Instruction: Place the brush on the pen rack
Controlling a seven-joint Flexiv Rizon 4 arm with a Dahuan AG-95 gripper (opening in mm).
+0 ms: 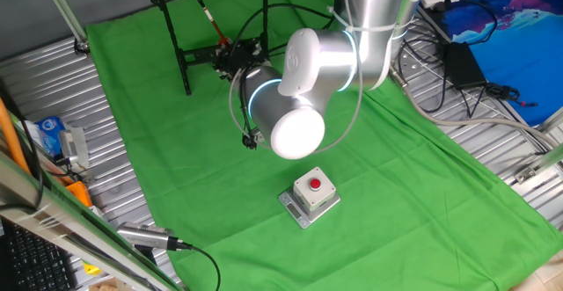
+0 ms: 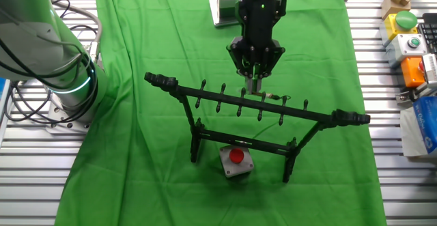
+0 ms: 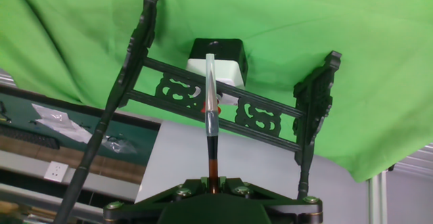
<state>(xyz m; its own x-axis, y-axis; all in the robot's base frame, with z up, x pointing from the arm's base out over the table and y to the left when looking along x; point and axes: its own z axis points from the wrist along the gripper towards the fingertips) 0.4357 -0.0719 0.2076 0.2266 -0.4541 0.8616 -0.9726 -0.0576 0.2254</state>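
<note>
My gripper [image 2: 255, 84] is shut on the brush [image 3: 211, 126], a thin reddish-brown shaft with a clear cap over its pale tip. In the hand view the brush sticks straight out from between the fingers [image 3: 203, 183] towards the pen rack [image 3: 311, 105], a black metal frame, and crosses in front of its crossbars. In one fixed view the brush [image 1: 214, 23] slants up beside the rack [image 1: 173, 27], with the gripper [image 1: 234, 58] at its lower end. In the other fixed view the gripper hangs just behind the middle of the rack's pegged top bar [image 2: 198, 88].
A grey box with a red button [image 2: 235, 160] sits under the rack, and it also shows in the hand view [image 3: 218, 60]. Another button box [image 1: 311, 194] stands nearer the arm's base. A green cloth [image 1: 202, 177] covers the table. Cables and boxes lie along the table's edges.
</note>
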